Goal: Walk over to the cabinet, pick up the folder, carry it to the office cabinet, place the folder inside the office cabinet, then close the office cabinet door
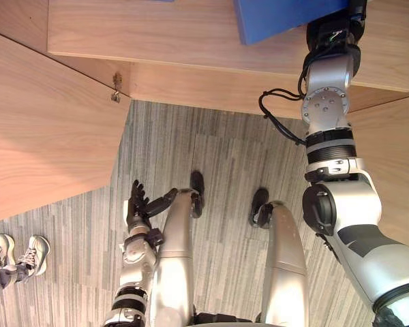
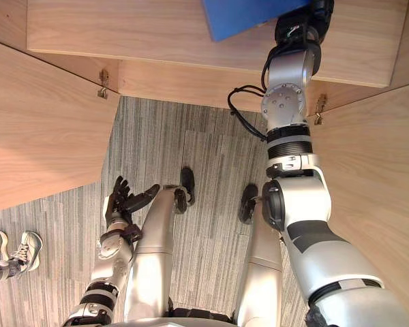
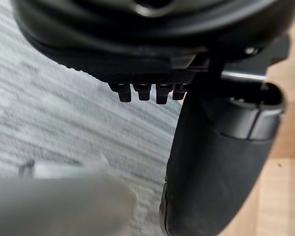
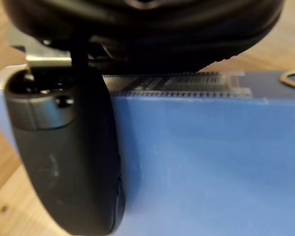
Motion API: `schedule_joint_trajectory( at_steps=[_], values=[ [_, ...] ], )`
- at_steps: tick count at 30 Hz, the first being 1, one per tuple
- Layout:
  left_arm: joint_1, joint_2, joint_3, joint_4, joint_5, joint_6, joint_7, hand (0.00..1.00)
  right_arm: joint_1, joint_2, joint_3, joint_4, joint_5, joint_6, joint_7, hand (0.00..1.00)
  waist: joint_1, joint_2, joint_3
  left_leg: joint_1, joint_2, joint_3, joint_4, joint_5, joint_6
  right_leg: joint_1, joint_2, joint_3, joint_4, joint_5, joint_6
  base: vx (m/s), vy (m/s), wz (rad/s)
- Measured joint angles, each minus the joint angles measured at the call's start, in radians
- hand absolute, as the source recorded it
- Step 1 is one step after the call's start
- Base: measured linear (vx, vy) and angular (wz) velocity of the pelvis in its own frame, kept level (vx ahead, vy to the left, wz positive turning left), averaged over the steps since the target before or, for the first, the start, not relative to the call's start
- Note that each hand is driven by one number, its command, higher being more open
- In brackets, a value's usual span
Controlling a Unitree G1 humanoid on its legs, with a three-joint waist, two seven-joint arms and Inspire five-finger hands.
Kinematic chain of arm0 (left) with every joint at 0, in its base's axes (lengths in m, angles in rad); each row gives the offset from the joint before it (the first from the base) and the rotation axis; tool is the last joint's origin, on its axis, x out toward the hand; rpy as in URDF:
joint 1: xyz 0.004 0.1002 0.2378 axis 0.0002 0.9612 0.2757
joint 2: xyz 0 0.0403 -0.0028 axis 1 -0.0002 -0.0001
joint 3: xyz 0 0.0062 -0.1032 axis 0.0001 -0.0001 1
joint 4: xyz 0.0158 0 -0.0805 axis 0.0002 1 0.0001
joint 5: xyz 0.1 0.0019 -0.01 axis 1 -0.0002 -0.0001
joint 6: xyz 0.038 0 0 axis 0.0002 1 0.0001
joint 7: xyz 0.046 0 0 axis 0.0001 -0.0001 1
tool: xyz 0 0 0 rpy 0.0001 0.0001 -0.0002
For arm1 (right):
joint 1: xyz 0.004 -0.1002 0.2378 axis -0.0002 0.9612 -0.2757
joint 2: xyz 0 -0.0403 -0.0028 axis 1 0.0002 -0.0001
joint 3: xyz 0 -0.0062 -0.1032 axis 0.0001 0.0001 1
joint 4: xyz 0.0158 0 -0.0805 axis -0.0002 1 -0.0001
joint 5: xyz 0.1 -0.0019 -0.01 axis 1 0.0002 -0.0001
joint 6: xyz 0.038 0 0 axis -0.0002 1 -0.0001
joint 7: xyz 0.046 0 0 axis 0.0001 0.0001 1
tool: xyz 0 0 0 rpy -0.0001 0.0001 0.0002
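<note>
Grey striped carpet point(image 1: 211, 170) runs up to a light wooden office cabinet point(image 1: 157, 34) that stands open, its left door point(image 1: 41, 136) and right door point(image 2: 375, 170) swung out to either side, with a small metal hinge point(image 1: 116, 88) at the left inner corner. From where I stand, the flat blue plastic folder point(image 1: 279, 17) is held above the cabinet's wooden shelf, towards the shelf's right end, one corner pointing at the front edge.

The robot's right arm reaches up to it. The right hand point(image 4: 147, 29) is clamped on the folder: its dark thumb point(image 4: 69, 147) lies flat against the blue face, and the fingers are hidden behind the folder. Bare wood shows just past the folder on both sides of the hand.

The left hand point(image 1: 140, 204) hangs low over the carpet, well apart from the cabinet, fingers point(image 3: 145, 92) straight and spread loosely, thumb out to the side, holding nothing.

Near the left door's lower corner, a person's white trainers point(image 1: 20, 255) stand on the carpet.
</note>
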Motion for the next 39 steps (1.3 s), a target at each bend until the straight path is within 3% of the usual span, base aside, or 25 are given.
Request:
schedule_joint_trajectory(
  at_steps=[8, 13, 24, 28, 29, 35, 39],
  values=[
    [-0.001, -0.003, -0.009, 0.006, -0.005, 0.003, 0.013, 1.0, -0.008, 0.0, 0.003, -0.019, 0.017, -0.023, -0.005, 1.0, -0.007, 0.0, -0.001, 0.006, -0.002, -0.004, -0.018, 0.005, -0.001, 0.011, -0.002, -0.011, -0.017, 0.0, 0.0, 0.0, -0.038, 0.02],
    [-0.001, 0.001, -0.006, 0.014, -0.016, 0.004, 0.014, 1.0, 0.01, -0.001, 0.068, -0.053, -0.029, -0.02, 0.036, 1.0, -0.016, -0.001, -0.002, 0.024, 0.01, 0.008, -0.021, 0.005, -0.002, 0.027, 0.005, -0.006, -0.028, 0.002, -0.001, -0.02, -0.029, -0.05],
    [-0.008, 0.008, 0.015, 0.034, -0.016, 0.004, 0.013, 1.0, 0.088, 0.003, 0.2, -0.07, -0.188, 0.041, 0.132, 1.0, -0.027, -0.003, -0.004, 0.03, 0.038, 0.021, -0.025, 0.004, -0.002, 0.027, 0.03, 0.001, -0.046, 0.016, -0.006, -0.02, -0.031, -0.07],
    [-0.008, 0.022, 0.013, 0.046, -0.016, 0.003, 0.008, 1.0, 0.152, -0.075, 0.34, -0.072, -0.344, 0.079, 0.2, 1.0, -0.043, -0.004, -0.005, 0.033, 0.04, 0.024, -0.028, 0.004, -0.002, 0.03, 0.032, 0.002, -0.051, 0.02, -0.005, -0.02, -0.01, -0.01],
    [-0.008, 0.024, 0.012, 0.047, -0.016, 0.002, 0.005, 1.0, 0.164, -0.092, 0.355, -0.074, -0.389, 0.081, 0.215, 0.0, -0.044, -0.004, -0.005, 0.034, 0.039, 0.024, -0.028, 0.004, -0.002, 0.031, 0.032, 0.003, -0.052, 0.02, -0.004, 0.0, 0.0, 0.0],
    [-0.007, 0.055, 0.006, 0.125, -0.014, -0.006, -0.029, 1.0, 0.253, -0.216, 0.451, -0.082, -0.784, 0.1, 0.285, 0.0, -0.053, -0.021, -0.013, 0.082, 0.039, 0.046, -0.07, 0.007, 0.003, 0.071, 0.028, 0.009, -0.089, 0.03, -0.002, 0.0, -0.008, -0.01],
    [-0.008, 0.064, -0.005, 0.146, -0.014, -0.013, -0.03, 1.0, 0.276, -0.235, 0.44, -0.071, -0.843, 0.112, 0.273, 0.0, -0.054, -0.035, -0.021, 0.098, 0.039, 0.052, -0.093, 0.008, 0.005, 0.091, 0.026, 0.004, -0.121, 0.037, 0.001, 0.02, -0.006, 0.01]
  ],
)
